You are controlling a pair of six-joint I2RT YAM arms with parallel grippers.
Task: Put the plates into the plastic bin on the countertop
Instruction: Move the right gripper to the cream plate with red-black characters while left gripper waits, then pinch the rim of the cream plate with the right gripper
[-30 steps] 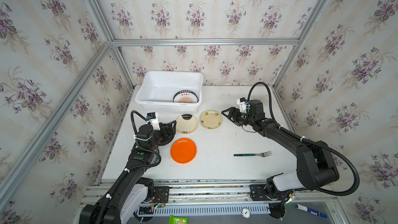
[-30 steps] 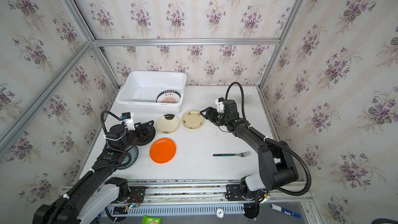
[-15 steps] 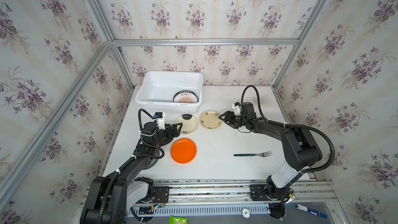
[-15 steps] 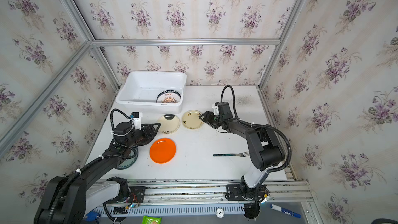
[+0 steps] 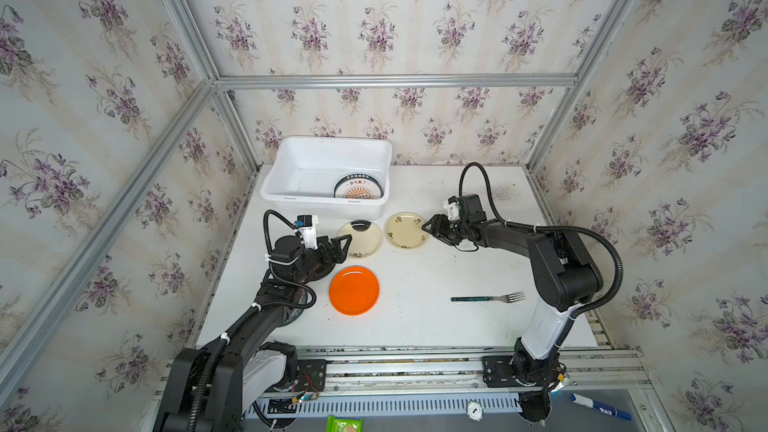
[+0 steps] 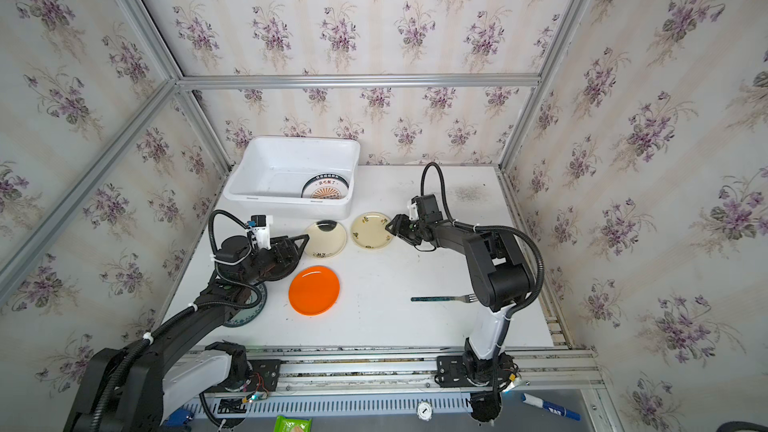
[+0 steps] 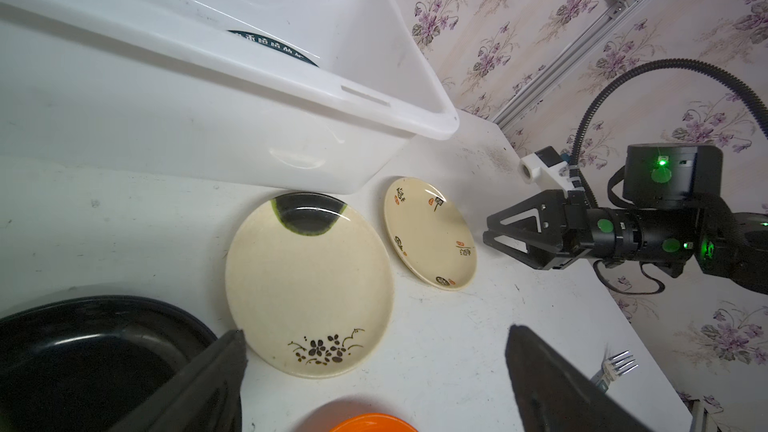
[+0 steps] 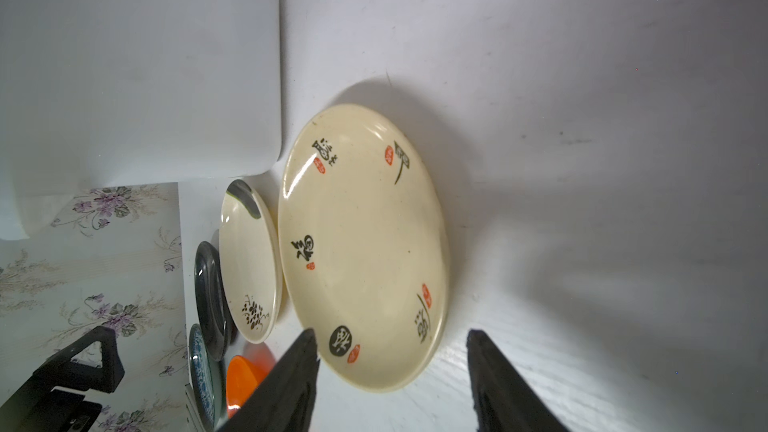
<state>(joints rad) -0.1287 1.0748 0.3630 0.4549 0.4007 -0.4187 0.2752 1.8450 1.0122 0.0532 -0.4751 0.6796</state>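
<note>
Inside the bin (image 5: 291, 197), at the corner nearest the cream plate, lies a sunburst plate (image 5: 358, 189). It carries a short row of dark Chinese characters above the orange rays, which seem to read "该吃饭了". Its dark outer ring holds a second row of pale characters, too small to read in both top views and half hidden by the bin's rim in the left wrist view.

The cream plate (image 8: 365, 243), just in front of that corner, bears brushed black characters around its face. Each has a small red seal stamp beside it, and one is white on a black disc; none reads clearly.

Well in front of the bin, below the tabletop edge, a blue pen (image 5: 598, 407) has white lettering and a dial (image 5: 474, 410) has markings, all illegible.
</note>
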